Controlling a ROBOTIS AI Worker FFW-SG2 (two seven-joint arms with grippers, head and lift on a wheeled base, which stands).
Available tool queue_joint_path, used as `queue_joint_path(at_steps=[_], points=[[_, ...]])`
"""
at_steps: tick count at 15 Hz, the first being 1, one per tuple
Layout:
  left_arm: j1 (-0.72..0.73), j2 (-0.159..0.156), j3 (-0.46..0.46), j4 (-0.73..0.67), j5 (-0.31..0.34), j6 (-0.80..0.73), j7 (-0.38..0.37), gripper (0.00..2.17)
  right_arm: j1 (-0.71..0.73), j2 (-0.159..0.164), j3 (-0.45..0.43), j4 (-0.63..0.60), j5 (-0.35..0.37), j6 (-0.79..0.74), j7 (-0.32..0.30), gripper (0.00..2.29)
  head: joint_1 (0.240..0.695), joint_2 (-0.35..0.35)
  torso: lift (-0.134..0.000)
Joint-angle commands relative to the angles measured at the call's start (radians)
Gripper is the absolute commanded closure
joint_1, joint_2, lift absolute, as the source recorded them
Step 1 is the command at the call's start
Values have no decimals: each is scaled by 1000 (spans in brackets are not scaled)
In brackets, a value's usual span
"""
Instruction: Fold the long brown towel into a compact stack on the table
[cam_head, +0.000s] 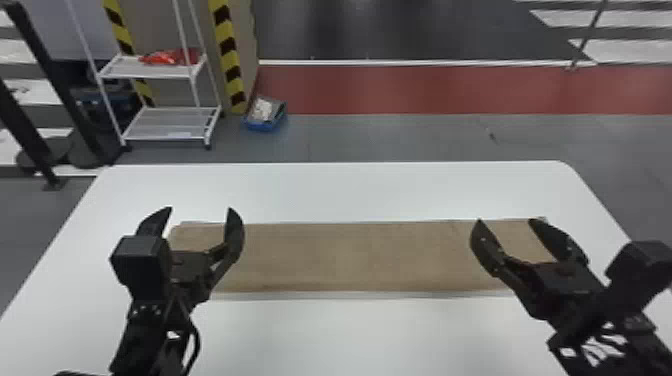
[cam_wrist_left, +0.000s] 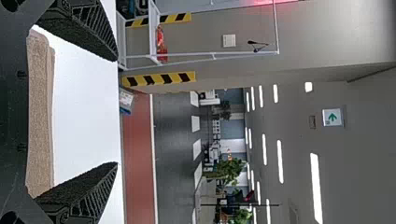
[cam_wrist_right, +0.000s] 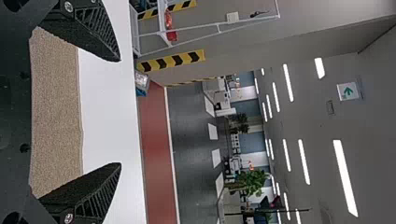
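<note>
The long brown towel (cam_head: 360, 257) lies flat in a strip across the white table, its long sides running left to right. Over its left end my left gripper (cam_head: 200, 212) stands open with nothing between the fingers. My right gripper (cam_head: 507, 223), also open and holding nothing, is above the towel's right part. In the left wrist view a band of towel (cam_wrist_left: 39, 116) lies behind the spread fingers of the left gripper (cam_wrist_left: 116, 112). The right wrist view has the towel (cam_wrist_right: 56, 112) behind the open right gripper (cam_wrist_right: 120, 112).
The white table (cam_head: 350, 190) extends beyond the towel on its far and near sides. Past the table's far edge stand a white shelf rack (cam_head: 170, 122) and a blue bin (cam_head: 265, 117) on the floor.
</note>
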Motion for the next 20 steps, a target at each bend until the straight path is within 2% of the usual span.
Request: queue_joint_path(at_steps=[1,10,11,15,17,20], points=[[-1,0,0,0,0,-3,0,83,0,-3,0,0,3,2,0,83,695,8,-112],[-7,2,5,3,-3,0,-14,83,-3,-5,0,0,14,5,0,87,695,4,-112],[-16,2,16,17,0,3,-32,83,-3,-5,0,0,14,5,0,87,695,4,-112],[-156,5,57,201,14,58,-71,80,-2,-9,2,2,19,18,6,87,695,16,-112],[-196,8,99,239,15,178,-106,80,-2,-15,6,13,19,14,17,87,695,33,-112],[-203,12,165,282,17,215,-141,83,-12,-26,32,33,22,8,22,87,695,74,-112]])
